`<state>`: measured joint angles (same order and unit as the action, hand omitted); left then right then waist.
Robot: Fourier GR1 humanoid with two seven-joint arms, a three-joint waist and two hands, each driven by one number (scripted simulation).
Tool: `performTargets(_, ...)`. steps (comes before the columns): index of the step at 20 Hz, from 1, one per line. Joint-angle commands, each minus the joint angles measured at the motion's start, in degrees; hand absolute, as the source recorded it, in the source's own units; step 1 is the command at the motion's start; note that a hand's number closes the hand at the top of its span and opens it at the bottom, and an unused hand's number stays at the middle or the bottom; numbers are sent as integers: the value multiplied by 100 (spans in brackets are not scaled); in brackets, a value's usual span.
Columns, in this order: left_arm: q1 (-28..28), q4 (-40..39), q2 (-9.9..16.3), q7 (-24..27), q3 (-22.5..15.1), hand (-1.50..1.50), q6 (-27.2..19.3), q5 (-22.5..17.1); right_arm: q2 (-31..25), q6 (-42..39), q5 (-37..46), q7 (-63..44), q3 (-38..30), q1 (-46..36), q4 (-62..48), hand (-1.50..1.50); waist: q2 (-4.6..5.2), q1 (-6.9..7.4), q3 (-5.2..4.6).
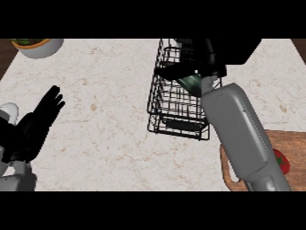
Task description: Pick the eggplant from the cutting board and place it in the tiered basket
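Right hand (205, 60): black, reached over the upper part of the tiered basket, at the far end of a long grey forearm (242, 134) that runs up from the lower edge. Fingers curled round a dark object.
Eggplant (190, 81): dark body with a green end, seen just below the right hand, inside the wire frame of the basket's upper part. Whether it rests on the wire or hangs in the hand cannot be told.
Tiered basket (175, 108): black wire, standing on the counter right of centre, near the far edge. A dark shape lies low in its bottom tier; what it is cannot be told.
Cutting board (301, 157): brown wood, at the lower right, partly covered by the right forearm.
Red item (281, 161): round, on the cutting board, just beside the forearm.
Left hand (32, 123): at the left edge, fingers straight and pointing up, released, holding nothing, resting.
Counter (102, 112): pale marbled top.
Bowl (39, 46): white, at the far left corner, with something green and orange inside.
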<state>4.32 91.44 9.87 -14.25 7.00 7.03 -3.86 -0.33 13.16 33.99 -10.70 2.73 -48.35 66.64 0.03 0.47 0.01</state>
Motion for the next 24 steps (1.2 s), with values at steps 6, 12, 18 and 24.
performTargets(6,-87,-317,81,327,55,0,193,8,31,205,-1716,355,-1255,-68,94,-150,22,10,1)
performTargets(12,-262,64,-90,83,-10,0,75,-44,-747,-121,-2264,97,-2074,-2,679,-150,-15,-50,2)
performTargets(18,-58,-64,-34,140,24,0,10,78,-1595,-384,-2879,356,-2931,405,563,-150,-2,-68,2)
performTargets(24,-59,2,-86,22,37,0,15,-14,-2927,-1404,-3593,485,-3706,536,-44,-150,10,-41,4)
